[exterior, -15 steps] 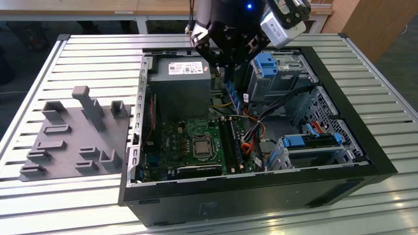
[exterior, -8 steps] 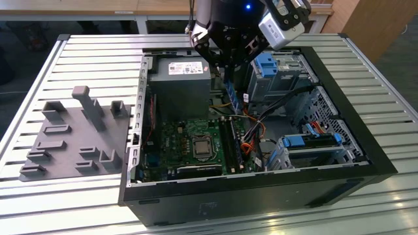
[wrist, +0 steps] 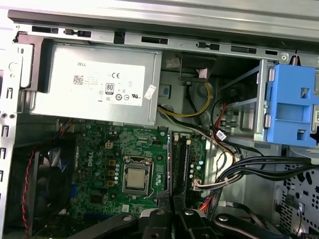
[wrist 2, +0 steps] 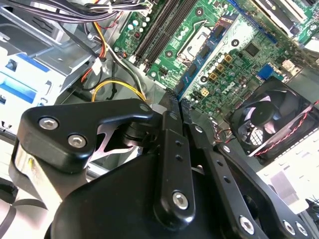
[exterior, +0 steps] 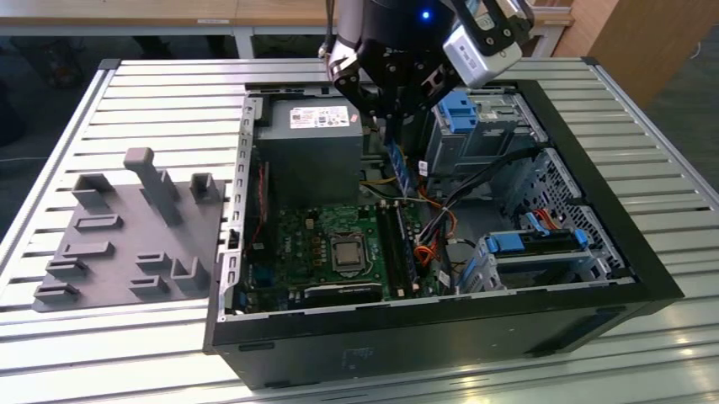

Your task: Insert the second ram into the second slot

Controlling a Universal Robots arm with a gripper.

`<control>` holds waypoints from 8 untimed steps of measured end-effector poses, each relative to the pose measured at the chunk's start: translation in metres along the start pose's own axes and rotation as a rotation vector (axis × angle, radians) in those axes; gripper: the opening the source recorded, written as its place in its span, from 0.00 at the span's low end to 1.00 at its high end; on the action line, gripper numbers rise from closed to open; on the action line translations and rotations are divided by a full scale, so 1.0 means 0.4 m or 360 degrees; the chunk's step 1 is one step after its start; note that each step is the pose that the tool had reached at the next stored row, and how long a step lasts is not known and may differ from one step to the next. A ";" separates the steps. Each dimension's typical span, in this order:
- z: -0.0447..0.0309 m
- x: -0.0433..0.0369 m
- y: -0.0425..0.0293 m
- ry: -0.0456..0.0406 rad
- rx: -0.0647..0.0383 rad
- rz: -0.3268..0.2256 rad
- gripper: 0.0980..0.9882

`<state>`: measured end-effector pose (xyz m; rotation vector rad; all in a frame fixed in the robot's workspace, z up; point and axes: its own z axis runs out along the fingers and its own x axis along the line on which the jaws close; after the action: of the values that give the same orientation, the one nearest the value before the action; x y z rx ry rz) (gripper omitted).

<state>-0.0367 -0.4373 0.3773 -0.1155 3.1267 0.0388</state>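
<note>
My gripper [exterior: 388,126] reaches down into the open computer case [exterior: 450,324] and is shut on the second ram [exterior: 396,162], a thin blue stick hanging below the fingers. The stick hovers above the motherboard [exterior: 303,244], over the power-supply end of the dark ram slots [exterior: 396,244]. In the first wrist view the second ram [wrist: 171,169] shows edge-on, running along the slots [wrist: 184,159] on their CPU side, with the gripper [wrist: 172,213] clamped on it. The second wrist view has the fingers [wrist 2: 169,129] pressed together, with the slots [wrist 2: 162,30] beyond. Contact with a slot cannot be judged.
A grey power supply [exterior: 309,139] sits close beside the gripper, and the CPU socket [exterior: 346,250] lies beside the slots. Cable bundles [exterior: 472,177] and blue drive brackets [exterior: 460,109] crowd the exterior view's right. A case fan [wrist 2: 269,119] and a grey fixture plate [exterior: 124,236] are also present.
</note>
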 end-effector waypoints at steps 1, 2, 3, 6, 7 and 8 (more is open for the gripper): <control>0.001 0.000 0.000 0.0000 0.0000 0.0000 0.04; 0.003 0.000 0.000 0.0000 0.0000 0.0001 0.04; 0.004 0.000 0.000 0.0000 0.0000 0.0001 0.04; 0.007 0.000 0.000 0.0000 0.0000 0.0001 0.04; 0.007 0.000 0.000 0.0000 0.0000 0.0001 0.04; 0.008 0.000 0.000 0.0000 0.0000 0.0001 0.04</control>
<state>-0.0367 -0.4373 0.3740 -0.1143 3.1268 0.0386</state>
